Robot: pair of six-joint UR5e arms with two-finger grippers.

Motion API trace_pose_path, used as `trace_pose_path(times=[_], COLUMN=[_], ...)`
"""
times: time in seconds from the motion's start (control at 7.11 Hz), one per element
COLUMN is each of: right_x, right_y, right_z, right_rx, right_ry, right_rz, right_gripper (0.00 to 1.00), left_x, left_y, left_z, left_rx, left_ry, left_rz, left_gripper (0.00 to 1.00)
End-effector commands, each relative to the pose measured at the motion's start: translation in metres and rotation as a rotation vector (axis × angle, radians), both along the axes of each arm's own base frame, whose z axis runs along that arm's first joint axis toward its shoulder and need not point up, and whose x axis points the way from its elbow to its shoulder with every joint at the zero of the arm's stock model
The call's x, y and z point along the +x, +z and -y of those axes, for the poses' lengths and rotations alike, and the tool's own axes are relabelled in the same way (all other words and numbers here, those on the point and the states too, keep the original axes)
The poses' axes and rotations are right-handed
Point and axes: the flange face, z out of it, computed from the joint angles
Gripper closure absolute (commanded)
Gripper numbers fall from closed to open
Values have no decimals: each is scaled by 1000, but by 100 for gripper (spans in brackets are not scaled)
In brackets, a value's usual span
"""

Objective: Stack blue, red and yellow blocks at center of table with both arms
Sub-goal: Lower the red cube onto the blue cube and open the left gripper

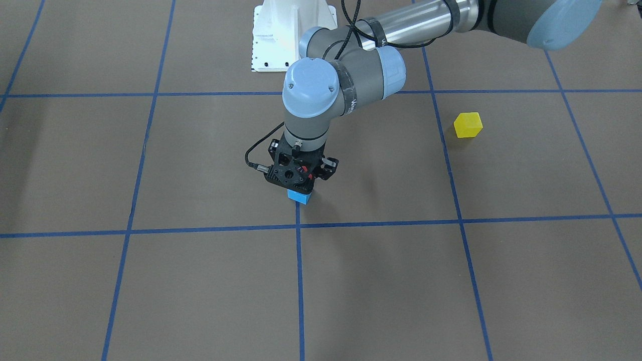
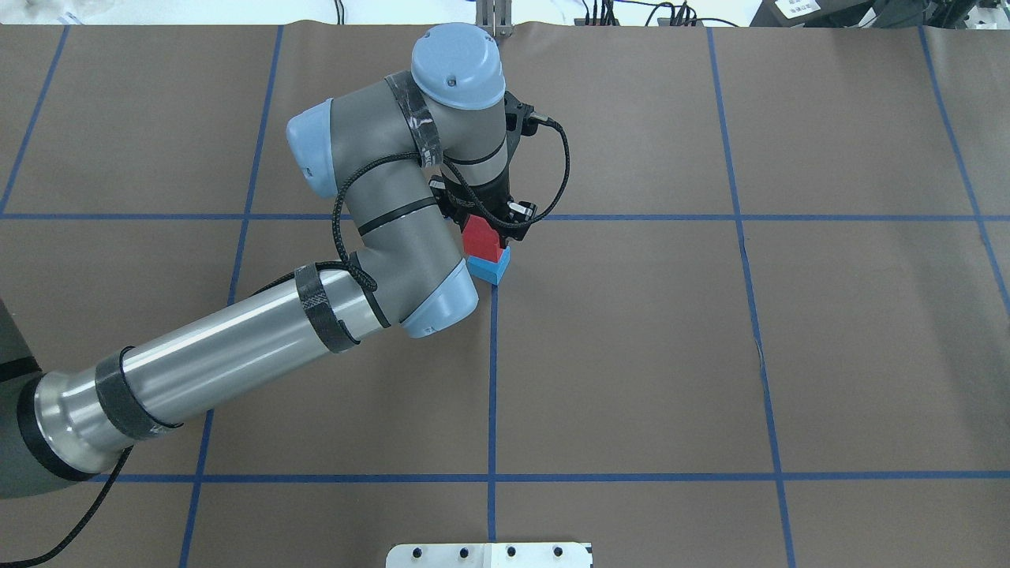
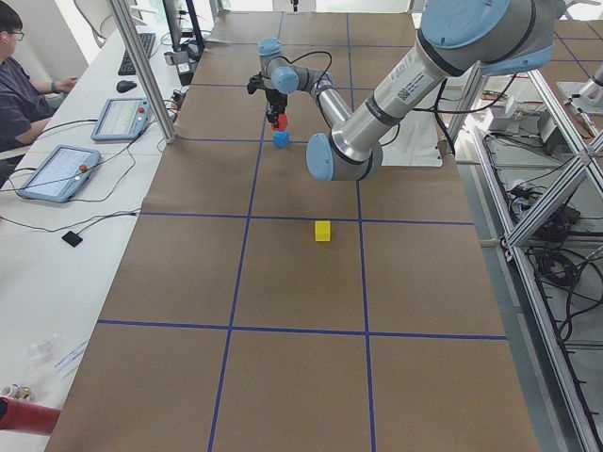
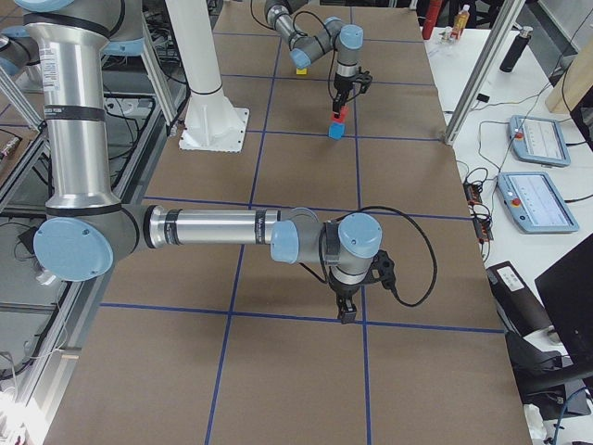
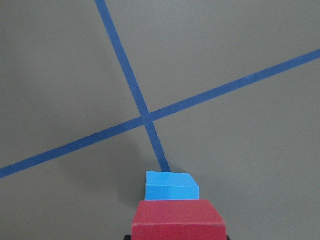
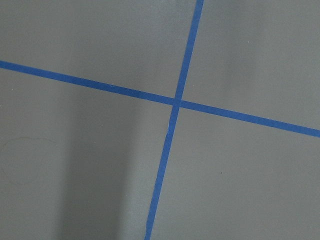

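1. The lower block [image 2: 491, 270] lies on the worktop [image 2: 789, 355] near its middle, just on the robot's side of a crossing of taped lines [image 2: 493, 217].
2. The upper block [image 2: 483, 239] is directly above the lower block, between the fingers of the left gripper [image 2: 484, 230]. Whether the two blocks touch cannot be told.
3. The lone block [image 1: 468, 125] lies on the worktop well apart from the pair, toward the robot's left and nearer the robot.
4. The right gripper [image 4: 347, 315] hangs over the worktop's right end, just beside another crossing, far from all three blocks.
5. The base plate [image 2: 489, 554] sits at the robot's edge of the worktop.
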Motion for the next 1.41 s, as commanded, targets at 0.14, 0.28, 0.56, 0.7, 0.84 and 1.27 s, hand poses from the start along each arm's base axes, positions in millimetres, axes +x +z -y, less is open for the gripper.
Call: trace_pose_path(times=[0.14,0.28,0.56,0.7,0.84,1.27], right_x=[0,0,0,0,1,0], right_y=[-1,-1,-2,-2,-1,-2], right_z=[1,1,2,2,1,2], right_rx=[1,1,5,5,4,7], right_ry=[0,0,-1,-1,1,-1], right_rz=[0,0,1,1,-1,-1], right_gripper=[0,0,0,0,0,0], left_x=[8,12,13,15,18,21], left_y=[11,14,14,14,14,14], left_z=[6,9,9,6,2,-1], left_rx=[19,24,24,23,20,16], left_ry=[-10,-10,-9,-5,-1,1], left_rz=[10,4,4,4,4,5], left_gripper=[100,100,100,100,100,45])
